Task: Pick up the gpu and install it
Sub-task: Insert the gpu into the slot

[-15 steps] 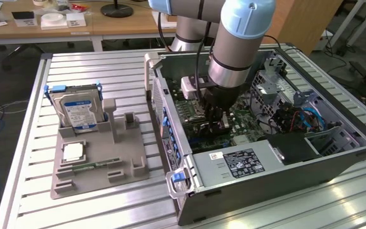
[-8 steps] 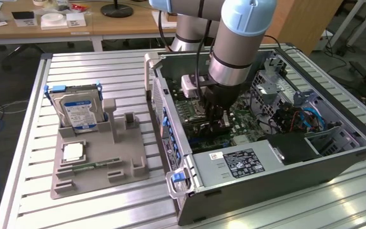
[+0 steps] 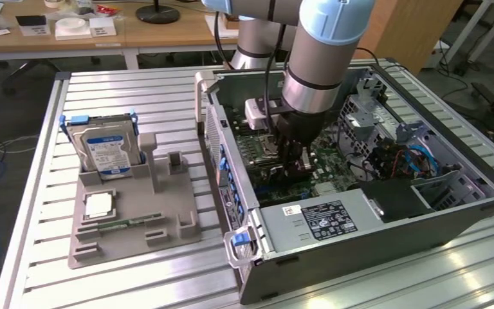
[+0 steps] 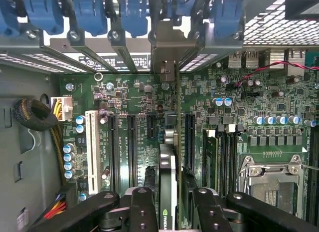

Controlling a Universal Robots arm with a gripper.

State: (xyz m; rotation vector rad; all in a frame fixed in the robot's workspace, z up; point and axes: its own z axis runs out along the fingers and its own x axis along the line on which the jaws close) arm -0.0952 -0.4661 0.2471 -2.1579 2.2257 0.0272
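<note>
My gripper (image 3: 295, 161) reaches down inside the open computer case (image 3: 453, 212), above the motherboard (image 3: 260, 151). In the wrist view the gripper (image 4: 172, 198) is part open around the gpu (image 4: 168, 177), which I see edge-on between the two black fingers (image 4: 143, 208). The card stands upright along a long black expansion slot (image 4: 189, 134) on the green motherboard (image 4: 124, 92). Its silver end bracket (image 4: 167, 55) reaches the row of rear slot openings. Whether the card's edge sits in the slot I cannot tell.
Blue slot clips (image 4: 89, 12) line the case's rear wall. A CPU socket (image 4: 271, 177) and memory sticks (image 4: 224, 157) lie beside the card. In the exterior view's left, a grey holder (image 3: 136, 225) carries a silver hard drive (image 3: 105, 151) and a narrow memory stick (image 3: 131, 223).
</note>
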